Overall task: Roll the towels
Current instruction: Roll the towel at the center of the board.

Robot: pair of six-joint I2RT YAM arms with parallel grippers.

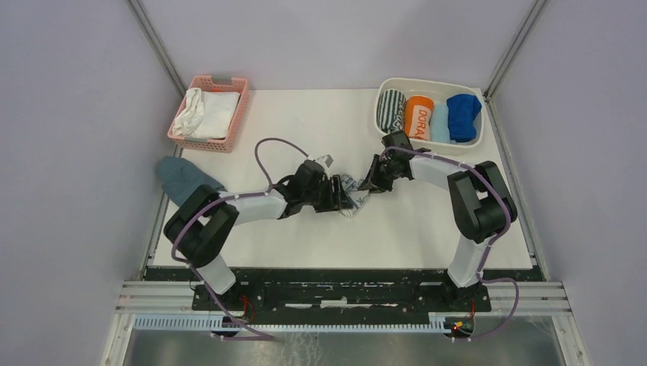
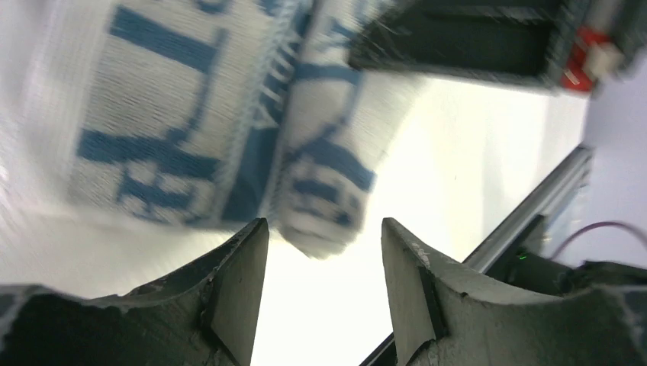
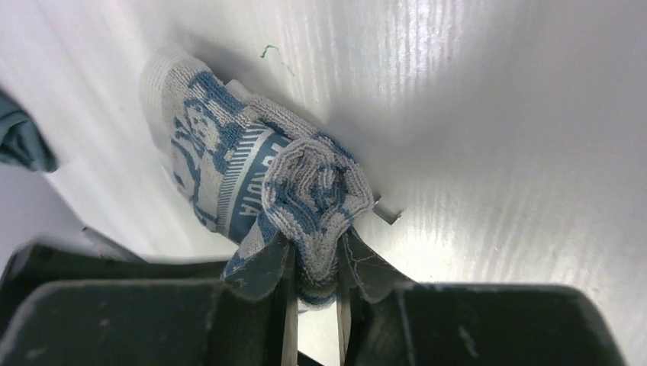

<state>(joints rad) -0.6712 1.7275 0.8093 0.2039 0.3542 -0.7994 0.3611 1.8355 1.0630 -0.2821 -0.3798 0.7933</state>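
Observation:
The long whitish towel with grey-blue print [image 1: 352, 195] lies mid-table between the two grippers, partly rolled. My right gripper [image 1: 371, 183] is shut on its rolled end [image 3: 317, 198], the coil pinched between the fingers. My left gripper [image 1: 341, 196] is open just beside the towel's other part [image 2: 206, 114], with nothing between its fingers [image 2: 243, 282]. The royal blue towel [image 1: 462, 116] and the light blue towel [image 1: 440, 123] sit rolled in the white bin [image 1: 427, 85].
The white bin at the back right also holds a striped roll [image 1: 391, 109] and an orange roll [image 1: 418, 117]. A pink basket [image 1: 233, 122] with white cloths stands back left. A dull teal-grey cloth [image 1: 181, 177] lies at the left table edge.

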